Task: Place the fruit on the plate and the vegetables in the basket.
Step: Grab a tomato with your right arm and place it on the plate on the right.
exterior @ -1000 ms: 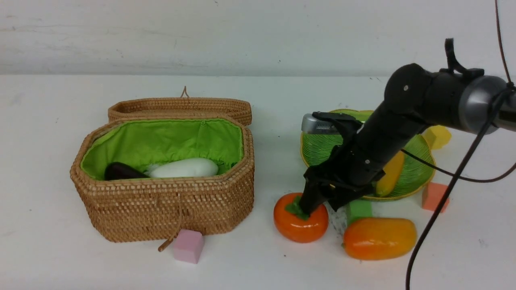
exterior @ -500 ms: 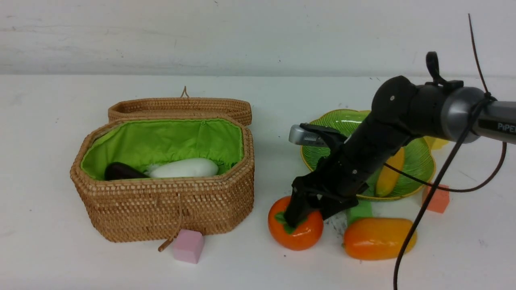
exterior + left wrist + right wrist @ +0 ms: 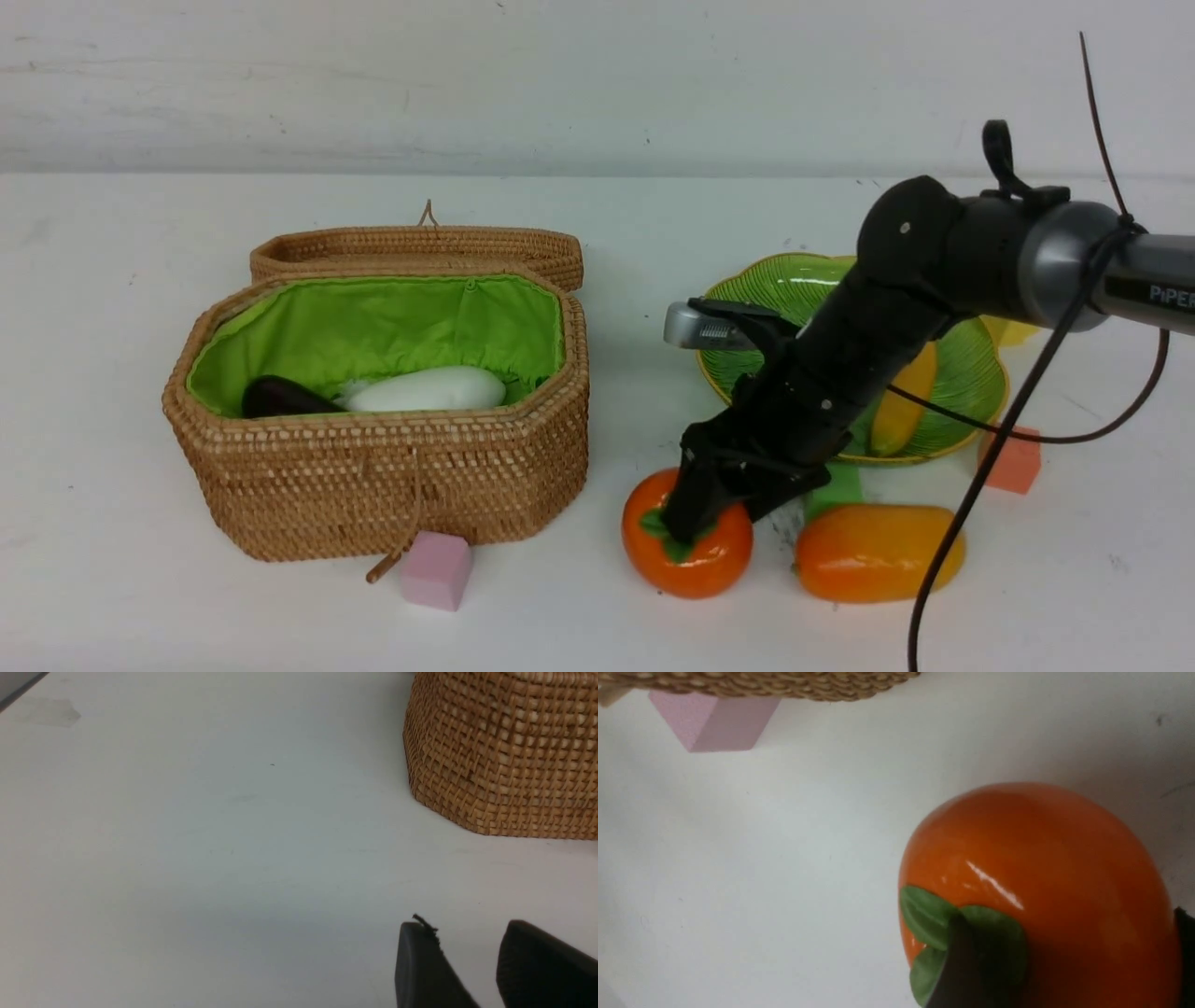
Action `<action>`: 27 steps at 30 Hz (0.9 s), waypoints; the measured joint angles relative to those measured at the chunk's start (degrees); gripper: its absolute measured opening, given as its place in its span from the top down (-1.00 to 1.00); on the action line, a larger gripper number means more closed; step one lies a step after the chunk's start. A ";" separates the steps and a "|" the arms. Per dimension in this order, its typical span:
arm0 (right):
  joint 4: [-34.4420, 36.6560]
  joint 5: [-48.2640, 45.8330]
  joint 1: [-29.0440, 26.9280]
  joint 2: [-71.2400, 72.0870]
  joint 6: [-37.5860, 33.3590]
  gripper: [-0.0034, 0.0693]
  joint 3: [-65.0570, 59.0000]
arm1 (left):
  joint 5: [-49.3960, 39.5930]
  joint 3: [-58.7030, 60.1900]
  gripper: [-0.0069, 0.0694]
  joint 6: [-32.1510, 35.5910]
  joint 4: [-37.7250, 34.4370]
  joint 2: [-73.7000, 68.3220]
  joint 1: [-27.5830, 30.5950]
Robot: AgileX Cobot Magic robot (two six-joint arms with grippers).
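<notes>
Persimmon (image 3: 695,558) down on the white table (image 3: 93,327), in front of the plate (image 3: 962,373) and not on it, to the right of the basket (image 3: 373,485) and left of the mango (image 3: 878,551). Looks round, glossy and orange, tipped so its green leaf cap faces up and toward the basket. From the front, shows only the right gripper (image 3: 709,513) reaching down onto that cap, far finger hidden behind the fruit. From the right wrist, adds the detail: one dark finger (image 3: 959,970) pressed onto the leaves, the other just showing at the opposite flank, so jaws spread wide on either side of the persimmon; cannot tell whether clamped tight or merely straddling. Also catches the pink cube (image 3: 714,723) beside the basket's base. From the left wrist, gives what the front view lacks: the left gripper (image 3: 486,970) low over bare table near a basket corner, jaws parted, nothing between them. Only from the front: banana (image 3: 901,411) lying on the ribbed green plate, eggplant (image 3: 280,397) and white radish (image 3: 429,387) inside the green-lined basket, lid (image 3: 415,247) folded back behind, green cube (image 3: 836,485) between plate and mango, orange cube (image 3: 1008,462) to the plate's right.
</notes>
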State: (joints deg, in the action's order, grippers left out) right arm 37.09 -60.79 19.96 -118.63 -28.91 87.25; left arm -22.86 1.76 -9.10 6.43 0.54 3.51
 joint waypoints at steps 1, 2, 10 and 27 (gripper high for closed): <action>-0.22 -0.39 0.00 -0.01 -0.10 -0.52 0.33 | 0.00 0.00 0.19 0.00 0.00 0.00 0.00; -0.52 -1.17 0.00 -0.06 -0.16 -0.52 1.10 | 0.00 0.00 0.19 0.00 0.00 0.00 0.00; -0.62 -6.38 -0.96 0.26 -0.38 -0.52 8.82 | 0.00 0.00 0.19 0.00 0.00 0.00 0.00; 8.24 16.01 -14.36 -3.42 -2.57 -0.52 18.90 | 0.00 0.00 0.19 0.00 0.00 0.00 0.00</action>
State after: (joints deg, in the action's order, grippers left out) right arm 45.33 -44.77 5.59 -122.05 -31.48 106.15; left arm -22.86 1.76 -9.10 6.43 0.54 3.51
